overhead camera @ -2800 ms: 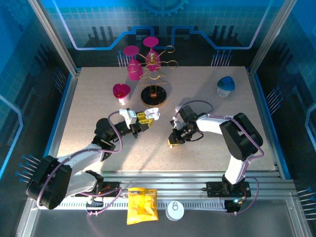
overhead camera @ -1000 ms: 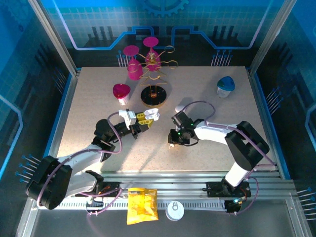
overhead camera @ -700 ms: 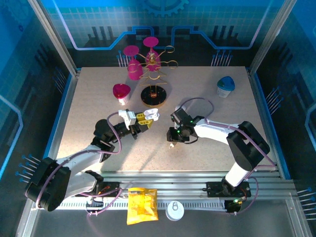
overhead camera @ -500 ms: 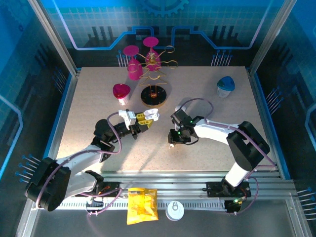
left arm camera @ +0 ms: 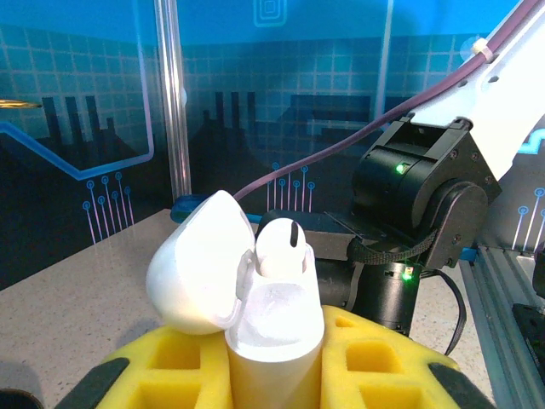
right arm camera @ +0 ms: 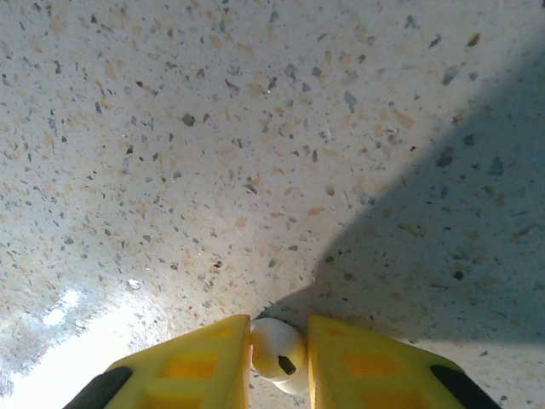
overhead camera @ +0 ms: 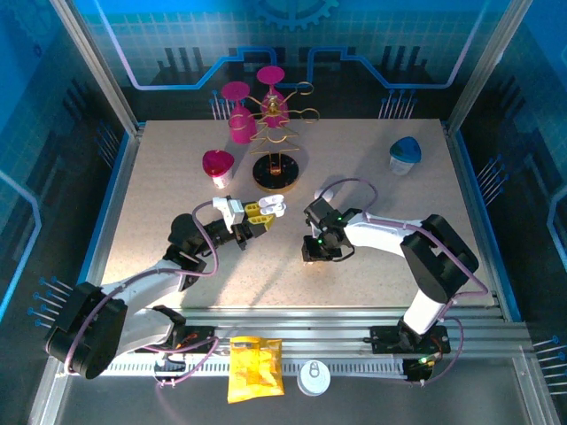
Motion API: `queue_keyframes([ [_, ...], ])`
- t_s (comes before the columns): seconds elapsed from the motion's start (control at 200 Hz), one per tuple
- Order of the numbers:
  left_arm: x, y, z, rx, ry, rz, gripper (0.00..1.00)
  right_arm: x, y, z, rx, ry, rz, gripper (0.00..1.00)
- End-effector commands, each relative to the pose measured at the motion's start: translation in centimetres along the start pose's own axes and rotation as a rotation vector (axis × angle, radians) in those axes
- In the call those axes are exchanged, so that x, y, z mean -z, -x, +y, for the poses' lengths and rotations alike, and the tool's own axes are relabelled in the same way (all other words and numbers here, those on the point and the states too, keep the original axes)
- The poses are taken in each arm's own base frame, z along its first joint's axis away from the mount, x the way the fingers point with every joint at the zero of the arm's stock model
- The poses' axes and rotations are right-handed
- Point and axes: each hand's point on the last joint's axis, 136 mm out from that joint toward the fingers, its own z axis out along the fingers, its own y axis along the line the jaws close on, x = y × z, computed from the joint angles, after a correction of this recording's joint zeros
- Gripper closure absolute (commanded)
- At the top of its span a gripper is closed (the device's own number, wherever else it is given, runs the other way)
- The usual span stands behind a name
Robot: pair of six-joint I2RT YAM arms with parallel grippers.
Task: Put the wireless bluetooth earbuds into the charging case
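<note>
A loose earbud (right arm camera: pixel 277 348) is sitting pinched between the yellow fingers (right arm camera: pixel 204 362) of the right gripper (right arm camera: pixel 278 336), which is closing narrowly on it from both sides while pointing straight down at the speckled table (right arm camera: pixel 255 128); whether the bud is touching the surface or hanging just clear of it cannot be told. A seated earbud (left arm camera: pixel 281 247) is standing upright in the charging case (left arm camera: pixel 277 341), its rounded head poking out above the rim, with the lid (left arm camera: pixel 197 274) hanging open and tilted to the left of it. The left gripper (left arm camera: pixel 277 358) is clamping the body of the case tightly between its own yellow fingers, holding it upright. From above, the left gripper (overhead camera: pixel 263 212) is carrying the charging case (overhead camera: pixel 275 204) at its tip, and the right gripper (overhead camera: pixel 308 254) is working just beside it, to its right and nearer the arm bases. The right arm (left arm camera: pixel 426 187) is looming directly beyond the held case. Farther out beyond the left gripper, a gold rack (overhead camera: pixel 276 133) of pink glasses is standing, and a blue cup (overhead camera: pixel 407 152) is resting well beyond the right gripper
</note>
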Motion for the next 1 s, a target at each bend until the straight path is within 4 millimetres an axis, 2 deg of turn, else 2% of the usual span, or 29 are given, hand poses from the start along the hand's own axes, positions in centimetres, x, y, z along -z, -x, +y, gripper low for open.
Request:
queue_keyframes([
  [0.0,0.2,0.5,0.2,-0.025,0.006,-0.018,0.8,-0.5,-0.5,0.4,0.02,0.0,0.03,0.78],
  [0.2,0.2,0.4,0.2,-0.024,0.007,-0.015,0.8,0.3,-0.3,0.4,0.028,-0.005,0.007,0.83],
  [0.45,0.0,0.4,0.4,-0.016,0.008,-0.012,0.8,3.9,1.8,1.0,0.142,-0.012,-0.144,0.84],
  [0.575,-0.1,0.2,0.4,-0.012,0.009,-0.005,0.8,6.8,3.3,1.7,0.239,-0.026,-0.267,0.85],
  [0.755,-0.2,0.0,0.8,-0.004,0.016,0.005,0.81,12.4,5.4,2.9,0.391,-0.089,-0.482,0.86],
  [0.996,-0.6,-0.3,1.1,0.004,0.022,0.017,0.81,19.2,6.4,5.8,0.536,-0.08,-0.695,0.86],
])
